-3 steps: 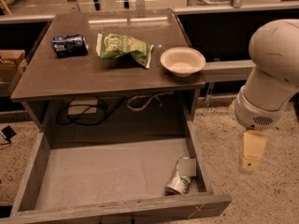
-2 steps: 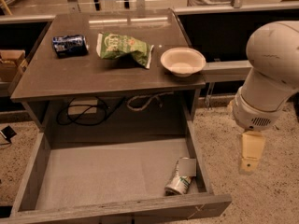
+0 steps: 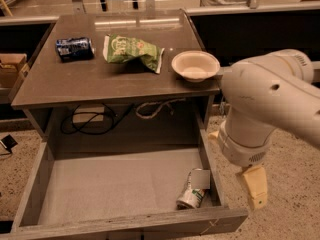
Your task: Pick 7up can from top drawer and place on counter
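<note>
Gripper point(image 3: 254, 193) hangs outside the open top drawer point(image 3: 110, 184), just right of the 7up can point(image 3: 191, 196) lying in its front-right corner; open or closed, I cannot tell.

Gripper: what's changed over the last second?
The gripper and its arm swung left and slightly lower in the camera view, nearer the right wall of the top drawer but still outside it. Nothing grasped or released. The 7up can lies as before in the drawer's front right corner; dark blue can, green bag and bowl sit unmoved on the counter.
</note>
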You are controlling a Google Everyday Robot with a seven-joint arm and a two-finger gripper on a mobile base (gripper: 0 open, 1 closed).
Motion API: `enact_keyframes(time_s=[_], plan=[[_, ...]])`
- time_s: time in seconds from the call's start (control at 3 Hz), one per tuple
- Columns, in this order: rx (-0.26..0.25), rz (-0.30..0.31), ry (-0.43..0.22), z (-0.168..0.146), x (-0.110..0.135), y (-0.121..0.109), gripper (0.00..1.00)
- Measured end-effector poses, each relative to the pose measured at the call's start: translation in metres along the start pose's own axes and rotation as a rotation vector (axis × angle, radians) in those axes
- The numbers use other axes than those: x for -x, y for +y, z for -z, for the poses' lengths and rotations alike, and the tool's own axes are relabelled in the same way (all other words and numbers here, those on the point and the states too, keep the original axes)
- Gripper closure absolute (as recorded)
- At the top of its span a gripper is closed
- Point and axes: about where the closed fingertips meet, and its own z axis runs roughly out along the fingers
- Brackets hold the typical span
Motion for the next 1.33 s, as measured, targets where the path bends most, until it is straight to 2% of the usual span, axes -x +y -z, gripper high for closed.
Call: enact_keyframes(time_s=[0.33, 0.67, 1.0, 1.33], plan=[[-0.043, 0.175, -0.035, 0.0, 0.027, 0.019, 0.0], [-0.055, 0.272, -0.05, 0.001, 0.032, 0.024, 0.0], [-0.055, 0.274, -0.049, 0.001, 0.032, 0.024, 0.0], [-0.043, 0.364, -0.044, -0.007, 0.047, 0.008, 0.0]])
